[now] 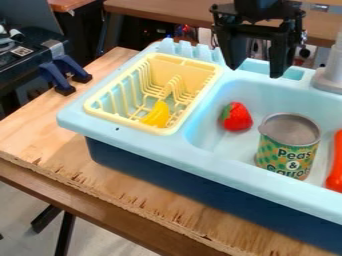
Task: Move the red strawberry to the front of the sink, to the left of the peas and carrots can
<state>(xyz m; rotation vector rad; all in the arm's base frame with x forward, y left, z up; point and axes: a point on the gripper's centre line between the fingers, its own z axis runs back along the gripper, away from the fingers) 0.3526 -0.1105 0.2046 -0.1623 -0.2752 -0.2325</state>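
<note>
The gripper [255,70] hangs over the back edge of the light blue sink [220,95], its two fingers spread apart with nothing between them. Below it in the basin, a red strawberry [236,117] lies near the left wall. To the strawberry's right a can with a green and orange label [288,145] stands upright. An orange-red object [336,162] is partly cut off at the right edge of the view. In the yellow dish rack [167,131], left of the basin, lies a yellow banana-like piece [157,114].
The sink unit rests on a wooden table [100,182] with a rough front edge. A grey faucet base [328,77] rises at the back right. Blue and black clamps [65,74] sit at the table's left edge.
</note>
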